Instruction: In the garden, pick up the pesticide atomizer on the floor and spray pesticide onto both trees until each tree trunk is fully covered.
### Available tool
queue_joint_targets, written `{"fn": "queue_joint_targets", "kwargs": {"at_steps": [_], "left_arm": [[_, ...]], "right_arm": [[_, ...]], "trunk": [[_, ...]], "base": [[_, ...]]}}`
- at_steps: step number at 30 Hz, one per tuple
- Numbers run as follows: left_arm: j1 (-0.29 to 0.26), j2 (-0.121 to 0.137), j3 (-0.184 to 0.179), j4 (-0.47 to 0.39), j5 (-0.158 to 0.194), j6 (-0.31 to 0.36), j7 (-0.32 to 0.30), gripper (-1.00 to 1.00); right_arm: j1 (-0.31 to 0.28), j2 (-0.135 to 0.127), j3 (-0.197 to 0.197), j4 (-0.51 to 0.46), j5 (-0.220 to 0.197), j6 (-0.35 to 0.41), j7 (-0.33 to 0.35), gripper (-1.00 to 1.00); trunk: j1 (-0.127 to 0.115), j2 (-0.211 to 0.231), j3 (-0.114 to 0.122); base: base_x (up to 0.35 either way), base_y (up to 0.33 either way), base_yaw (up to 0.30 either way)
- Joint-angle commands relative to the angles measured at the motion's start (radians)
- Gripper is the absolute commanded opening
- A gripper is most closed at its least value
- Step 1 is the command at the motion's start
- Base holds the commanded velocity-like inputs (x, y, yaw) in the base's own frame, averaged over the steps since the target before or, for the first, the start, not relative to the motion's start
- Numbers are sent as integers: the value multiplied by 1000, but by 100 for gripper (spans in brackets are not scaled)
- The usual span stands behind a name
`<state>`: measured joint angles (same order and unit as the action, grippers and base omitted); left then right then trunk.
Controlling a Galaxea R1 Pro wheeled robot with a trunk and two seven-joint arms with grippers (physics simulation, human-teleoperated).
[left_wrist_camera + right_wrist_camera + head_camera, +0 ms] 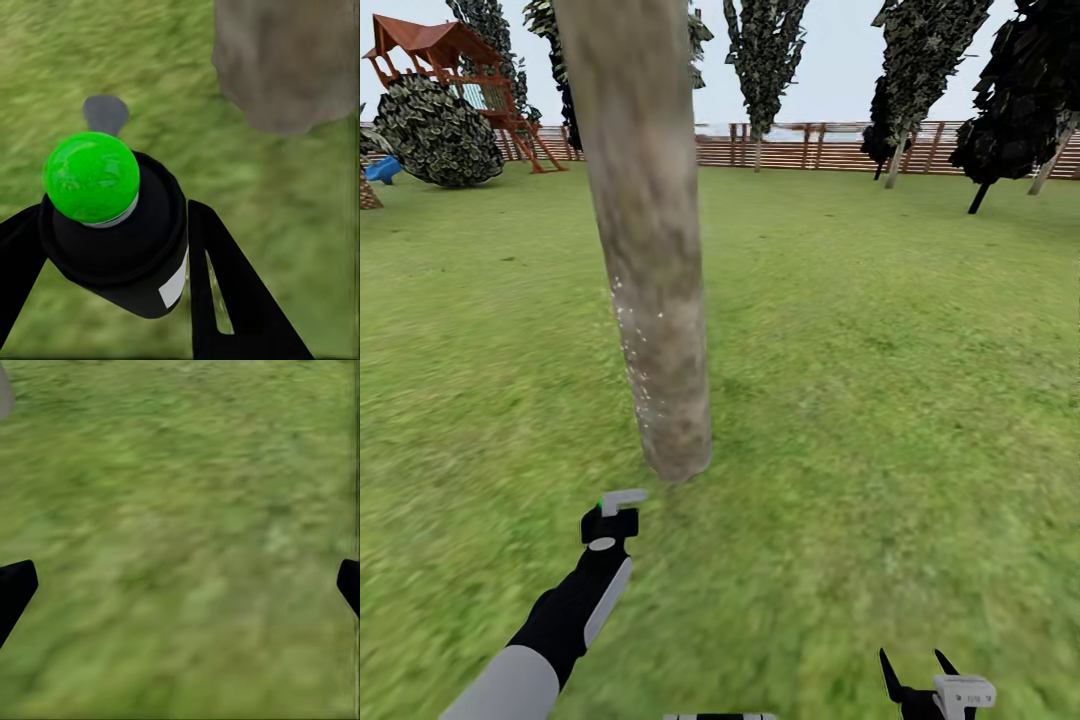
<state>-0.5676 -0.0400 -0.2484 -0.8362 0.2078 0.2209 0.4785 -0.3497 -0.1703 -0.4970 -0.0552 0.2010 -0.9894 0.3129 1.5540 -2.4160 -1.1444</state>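
The pesticide atomizer, clamped in my left gripper, faces the tree trunk to spray it; my right gripper idles open.

One thick tree trunk stands close ahead, and one atomizer sits in the left gripper. Two grippers show, the right gripper too. Far off stand one wooden play tower, one slatted fence and one round bush.

Bright flat daylight, blurry grass
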Motion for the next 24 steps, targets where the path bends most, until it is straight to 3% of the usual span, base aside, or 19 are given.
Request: {"fn": "queue_joint_targets", "kwargs": {"at_steps": [1,14,24], "left_arm": [[0,-1,-1,0,-1,0,0,-100],[0,-9,0,1,0,-2,0,-100],[0,0,3,0,3,-2,1,-100]], "right_arm": [[0,0,0,0,0,0,0,100],[0,0,0,0,0,0,0,100],[0,9,0,1,0,1,0,100]], "trunk": [[0,0,0],[0,0,0],[0,0,0]], "base": [[0,-276,0],[0,-276,46],[0,-276,24]]}}
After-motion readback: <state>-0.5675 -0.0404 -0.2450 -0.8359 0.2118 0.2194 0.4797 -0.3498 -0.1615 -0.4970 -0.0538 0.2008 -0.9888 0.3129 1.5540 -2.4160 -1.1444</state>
